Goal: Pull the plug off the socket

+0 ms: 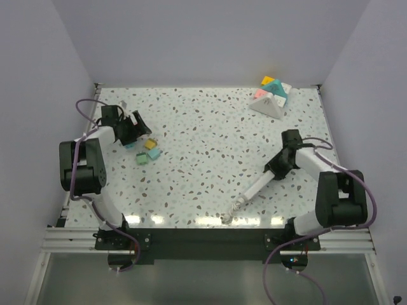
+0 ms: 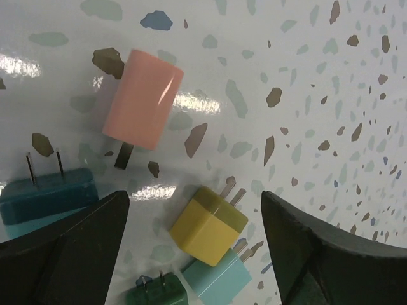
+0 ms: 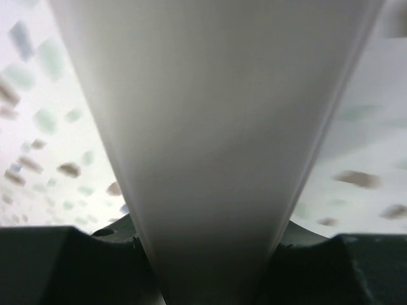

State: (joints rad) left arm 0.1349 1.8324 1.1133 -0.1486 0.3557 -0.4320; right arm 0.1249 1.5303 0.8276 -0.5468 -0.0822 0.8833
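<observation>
Left gripper (image 2: pixel 194 213) hangs with its jaws spread wide over loose plugs on the speckled table (image 2: pixel 318 95), gripping nothing. A yellow plug (image 2: pixel 208 225) lies between the fingers, touching neither. A pink plug (image 2: pixel 143 98) lies just beyond the fingertips, and a dark blue plug (image 2: pixel 48 194) sits beside one finger. Well apart from them, the right gripper (image 1: pixel 275 170) is clamped on the white socket strip (image 1: pixel 251 190), which runs out from its jaws toward the table's near edge.

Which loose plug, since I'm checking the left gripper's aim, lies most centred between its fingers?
The yellow plug, between the open left gripper's fingers. The pink plug lies beyond the fingertips, and the dark blue plug lies beside one finger.
</observation>
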